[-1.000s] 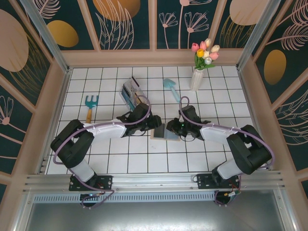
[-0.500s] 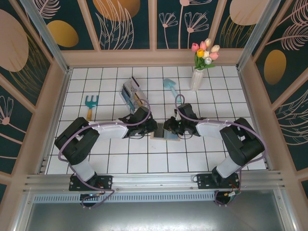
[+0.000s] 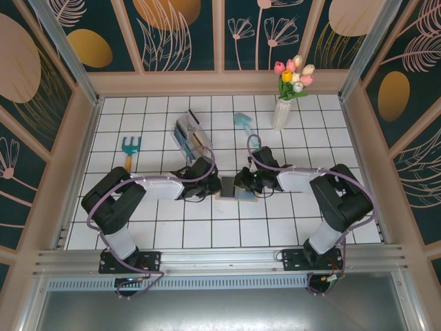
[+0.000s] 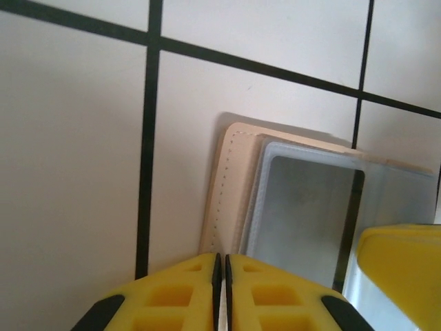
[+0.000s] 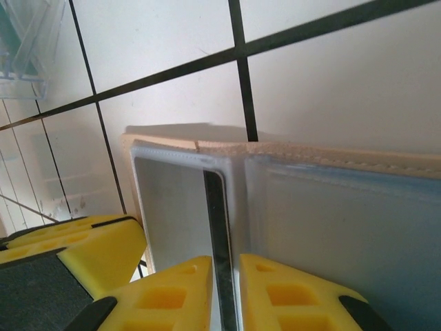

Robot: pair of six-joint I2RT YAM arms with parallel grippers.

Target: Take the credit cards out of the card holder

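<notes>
The card holder (image 3: 234,192) lies open on the tiles between my two grippers, its tan edge (image 4: 231,186) (image 5: 331,153) framing blue-grey pockets. A grey card with a black stripe (image 4: 303,214) (image 5: 176,207) sits inside the left pocket. The dark purplish card is hidden. My left gripper (image 3: 215,185) (image 4: 221,261) is shut, its tips at the holder's left edge. My right gripper (image 3: 242,183) (image 5: 225,276) hovers low over the holder's fold. A narrow gap between its fingers shows the black stripe, and nothing is pinched there. Each wrist view catches the other gripper's yellow finger (image 4: 400,276) (image 5: 69,248).
A clear acrylic slotted rack (image 3: 187,134) (image 5: 24,48) stands behind the left gripper. A blue rake (image 3: 129,148) lies at the left, a blue trowel (image 3: 243,123) at the back middle, and a white vase of tulips (image 3: 282,110) at the back right.
The right gripper has slid left over the holder. The left gripper has eased slightly down, so the two now stand close together. The holder has not moved.
</notes>
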